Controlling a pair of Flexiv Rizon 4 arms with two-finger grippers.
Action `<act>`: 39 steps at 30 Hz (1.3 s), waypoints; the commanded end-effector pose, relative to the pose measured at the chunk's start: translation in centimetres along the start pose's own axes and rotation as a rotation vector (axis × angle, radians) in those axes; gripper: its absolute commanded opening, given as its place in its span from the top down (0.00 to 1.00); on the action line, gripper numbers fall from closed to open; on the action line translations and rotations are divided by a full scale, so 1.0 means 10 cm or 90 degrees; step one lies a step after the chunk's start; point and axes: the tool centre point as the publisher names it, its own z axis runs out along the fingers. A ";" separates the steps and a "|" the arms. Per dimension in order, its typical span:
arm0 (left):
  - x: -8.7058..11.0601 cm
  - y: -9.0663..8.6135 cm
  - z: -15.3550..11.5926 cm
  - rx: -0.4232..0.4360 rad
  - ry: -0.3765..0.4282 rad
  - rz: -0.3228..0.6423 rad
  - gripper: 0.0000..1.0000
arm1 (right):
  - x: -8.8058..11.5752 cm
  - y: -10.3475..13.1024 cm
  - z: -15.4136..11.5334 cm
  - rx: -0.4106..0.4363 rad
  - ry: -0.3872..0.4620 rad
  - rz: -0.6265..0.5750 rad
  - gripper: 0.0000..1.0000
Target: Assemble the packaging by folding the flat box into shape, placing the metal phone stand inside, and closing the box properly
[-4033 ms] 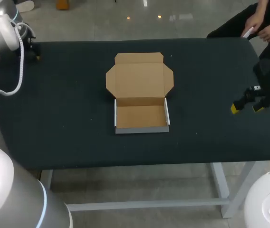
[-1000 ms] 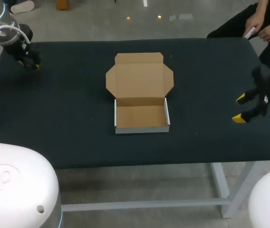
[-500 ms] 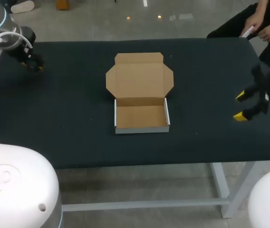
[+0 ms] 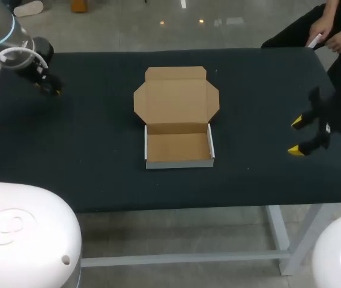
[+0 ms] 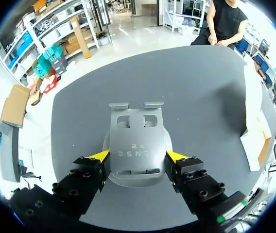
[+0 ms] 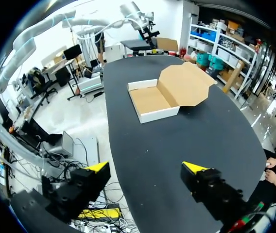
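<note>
Head view: the cardboard box [image 4: 179, 149] stands mid-tabletop [image 4: 98, 156] with its tray formed and its lid flap [image 4: 176, 96] lying open behind the tray. The left claw [image 4: 50, 86] is near the far left corner, well apart from the box. Left wrist view: both yellow tips bear on opposite side edges of the metal phone stand [image 5: 137, 141], gripping it over the tabletop. The right claw [image 4: 296, 137] is spread wide, holding nothing, near the tabletop's right edge.
</note>
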 end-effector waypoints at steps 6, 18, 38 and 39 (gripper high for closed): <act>0.24 0.06 -0.16 0.005 -0.008 0.029 1.00 | -0.02 0.01 0.11 -0.011 -0.010 -0.013 0.00; 0.40 0.07 -0.29 0.021 0.002 0.064 1.00 | -0.02 0.02 0.17 -0.018 -0.001 -0.027 0.00; 0.76 0.36 -0.60 0.041 0.030 0.123 1.00 | -0.02 0.02 0.17 -0.018 -0.001 -0.027 0.00; 0.78 0.37 -0.60 0.043 0.031 0.126 1.00 | -0.02 0.02 0.17 -0.018 -0.001 -0.027 0.00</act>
